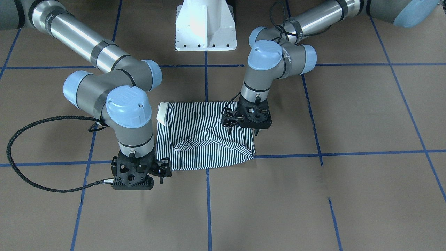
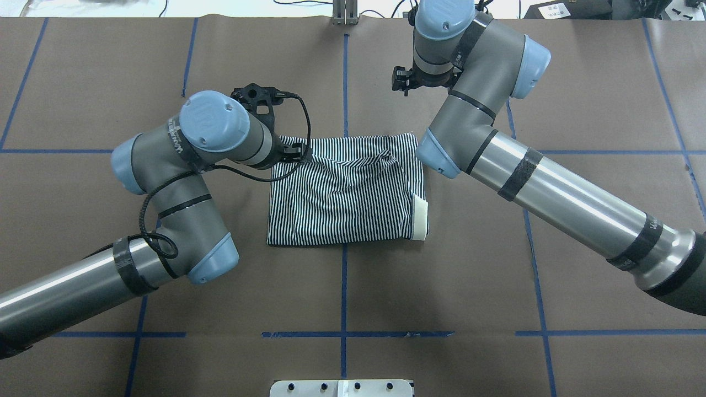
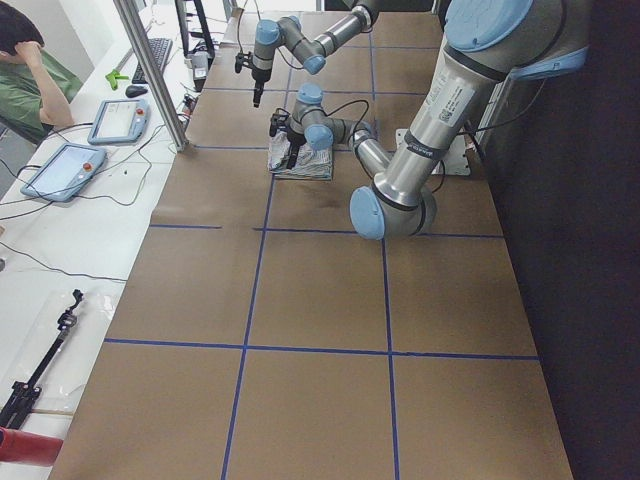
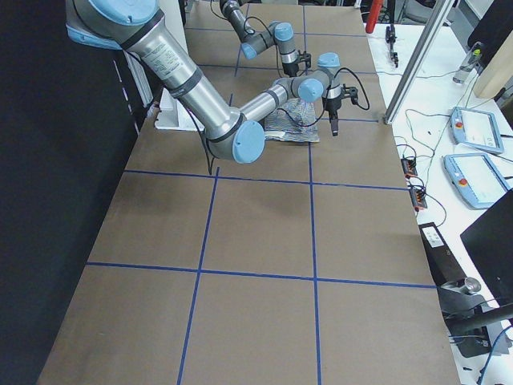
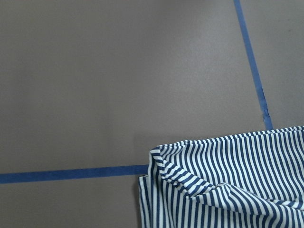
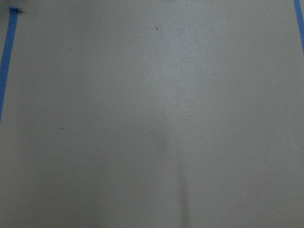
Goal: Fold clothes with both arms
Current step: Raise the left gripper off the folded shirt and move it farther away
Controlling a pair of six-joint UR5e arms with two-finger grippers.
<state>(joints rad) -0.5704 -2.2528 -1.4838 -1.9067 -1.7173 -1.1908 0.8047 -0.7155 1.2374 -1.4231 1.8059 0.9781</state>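
The striped polo shirt [image 1: 205, 139] [image 2: 342, 204] lies folded into a rough rectangle on the brown table, its cream collar [image 2: 420, 218] showing at one side edge. A loose ridge of cloth runs along its far part. My left gripper [image 1: 230, 127] [image 2: 295, 151] hovers over the shirt's far corner on my left side. The left wrist view shows that rumpled corner [image 5: 228, 190] resting on the table, with no fingers in it. My right gripper [image 1: 161, 172] [image 2: 402, 85] hangs beyond the shirt's far corner on my right side, over bare table. Both pairs of jaws stand wide open.
The white pedestal base [image 1: 205, 28] stands at the robot's side of the table. Blue tape lines [image 1: 207, 195] divide the brown surface into squares. A side bench with control tablets [image 3: 60, 170] and a seated person [image 3: 25, 70] runs along the far edge.
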